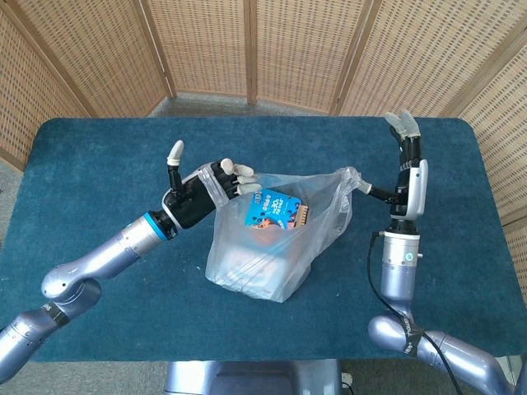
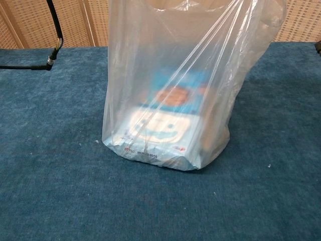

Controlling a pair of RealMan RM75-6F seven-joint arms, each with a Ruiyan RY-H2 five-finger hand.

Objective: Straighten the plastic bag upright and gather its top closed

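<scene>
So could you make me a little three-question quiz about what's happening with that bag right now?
1. True or false: the plastic bag stands upright on the blue table.
2. Which hand holds the bag's edge nearest the blue snack box? A) left hand B) right hand C) neither
3. Fill in: the top of the bag is pulled ____, not gathered closed.

Key: 1 true; 2 A; 3 open. Both hands hold the rim, one at each side.
</scene>
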